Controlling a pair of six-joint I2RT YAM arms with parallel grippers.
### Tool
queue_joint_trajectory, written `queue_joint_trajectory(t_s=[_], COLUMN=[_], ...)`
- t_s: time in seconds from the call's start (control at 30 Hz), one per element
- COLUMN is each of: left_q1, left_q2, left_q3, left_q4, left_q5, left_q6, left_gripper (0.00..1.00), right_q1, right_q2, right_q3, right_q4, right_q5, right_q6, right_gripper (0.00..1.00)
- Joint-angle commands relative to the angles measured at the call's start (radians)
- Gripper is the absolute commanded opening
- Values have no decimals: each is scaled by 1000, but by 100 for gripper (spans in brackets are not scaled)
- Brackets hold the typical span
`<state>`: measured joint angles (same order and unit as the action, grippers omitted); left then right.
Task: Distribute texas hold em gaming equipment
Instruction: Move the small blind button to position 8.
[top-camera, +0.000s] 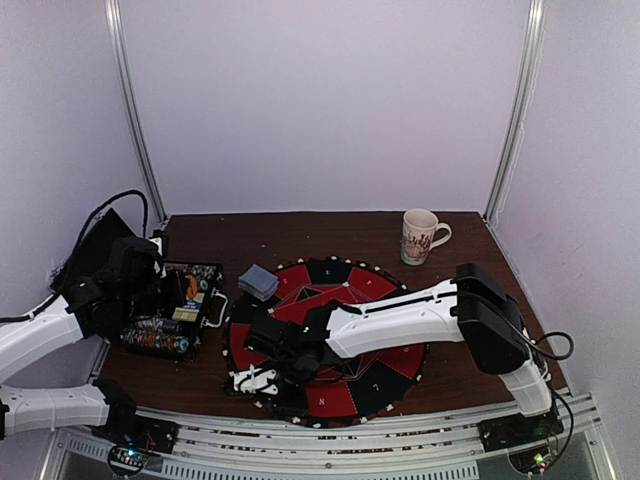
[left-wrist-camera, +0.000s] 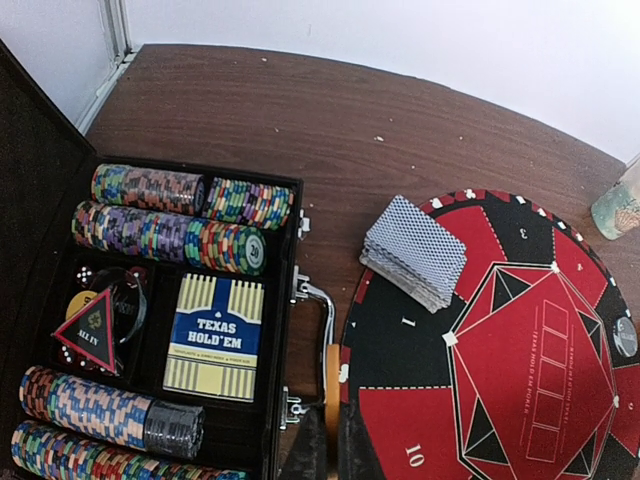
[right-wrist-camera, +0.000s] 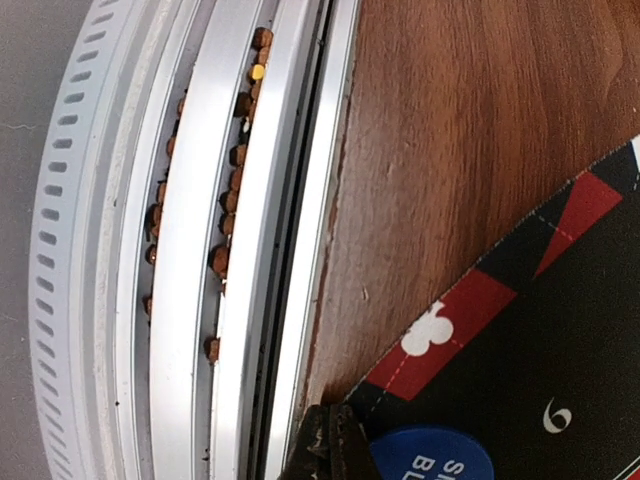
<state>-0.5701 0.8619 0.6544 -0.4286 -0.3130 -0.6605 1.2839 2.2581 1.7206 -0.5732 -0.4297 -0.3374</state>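
Note:
A round red-and-black poker mat (top-camera: 340, 400) lies mid-table and also shows in the left wrist view (left-wrist-camera: 520, 350). A deck of grey-blue-backed cards (top-camera: 258, 282) rests on its far left edge (left-wrist-camera: 415, 250). An open black case (top-camera: 205, 325) at the left holds rows of multicoloured chips (left-wrist-camera: 150, 190), a "Texas Hold'em" card box (left-wrist-camera: 213, 335) and a triangular "All in" marker (left-wrist-camera: 90, 330). My left gripper (left-wrist-camera: 350, 435) is shut on an orange button (left-wrist-camera: 355, 370), held edge-on by the case handle. My right gripper (right-wrist-camera: 345, 445) is shut at the mat's near left edge, beside a blue blind button (right-wrist-camera: 430, 458) lying on the mat.
A white patterned mug (top-camera: 420, 235) stands at the back right, just off the mat. Aluminium rails (right-wrist-camera: 240, 240) run along the table's near edge, close to my right gripper. The case's lid stands open at the far left (left-wrist-camera: 30, 150).

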Motion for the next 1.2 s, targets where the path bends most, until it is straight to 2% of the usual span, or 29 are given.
queue_joint_trajectory(t_s=[0.0, 0.17, 0.33, 0.47, 0.6, 0.77, 0.93, 1.17], left_q1=[6, 7, 6, 7, 7, 7, 7, 7], left_q2=[-6, -2, 10, 10, 9, 5, 15, 28], left_q3=[-7, -4, 1, -5, -6, -7, -9, -6], left_q4=[32, 33, 31, 33, 32, 32, 37, 46], left_q5=[8, 6, 6, 2, 2, 1, 6, 6], left_q6=[3, 14, 28, 32, 28, 21, 21, 28], left_gripper=[0, 0, 0, 0, 0, 0, 0, 0], right_q1=[-36, -126, -145, -135, -116, -125, -129, -134], right_q2=[-26, -78, -111, -130, -107, 7, 112, 107], right_q3=[-50, -150, -195, -157, -52, 88, 165, 101], right_q4=[-90, -28, -69, -75, 7, 107, 52, -31], right_q5=[22, 21, 102, -17, -117, -8, 74, 137], right_q6=[30, 100, 89, 48, 63, 148, 147, 126], right_gripper=[0, 0, 0, 0, 0, 0, 0, 0])
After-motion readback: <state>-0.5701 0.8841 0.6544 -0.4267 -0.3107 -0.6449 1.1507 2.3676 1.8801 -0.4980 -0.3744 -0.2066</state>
